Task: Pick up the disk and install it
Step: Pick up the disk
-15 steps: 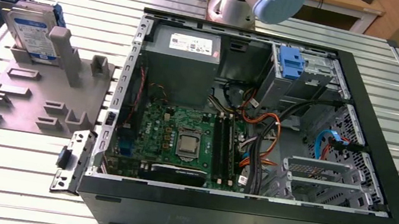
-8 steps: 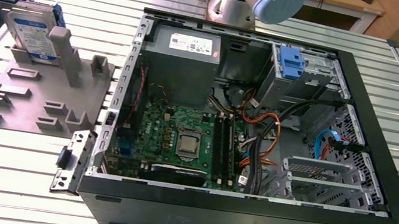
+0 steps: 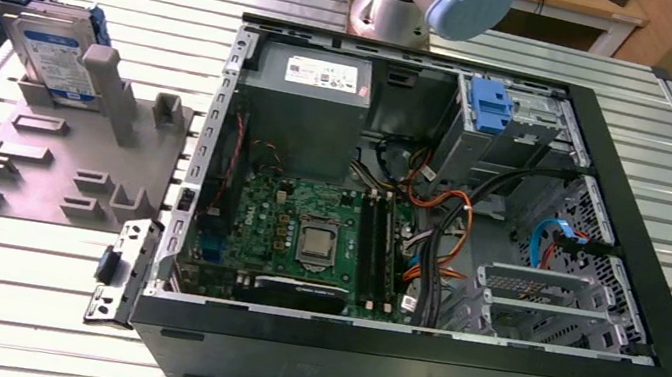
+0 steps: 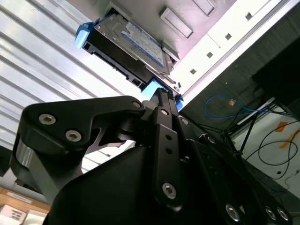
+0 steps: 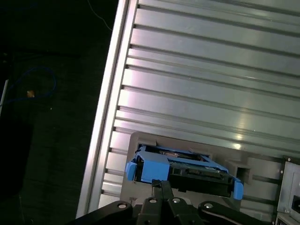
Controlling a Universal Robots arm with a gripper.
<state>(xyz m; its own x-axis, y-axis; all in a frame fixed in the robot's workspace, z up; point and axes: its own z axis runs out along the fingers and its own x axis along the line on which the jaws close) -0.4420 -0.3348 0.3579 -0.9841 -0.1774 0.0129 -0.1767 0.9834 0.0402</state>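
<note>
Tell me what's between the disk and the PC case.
Exterior view: the disk stands on a grey fixture plate, and that plate's upright posts stand between it and the open case.

I get bright, even light in the exterior view. Glare streaks the desk (image 5: 239,136) in the first wrist view.

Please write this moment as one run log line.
disk: upright in grey holder | gripper: shut, empty | status: not yet picked
</note>
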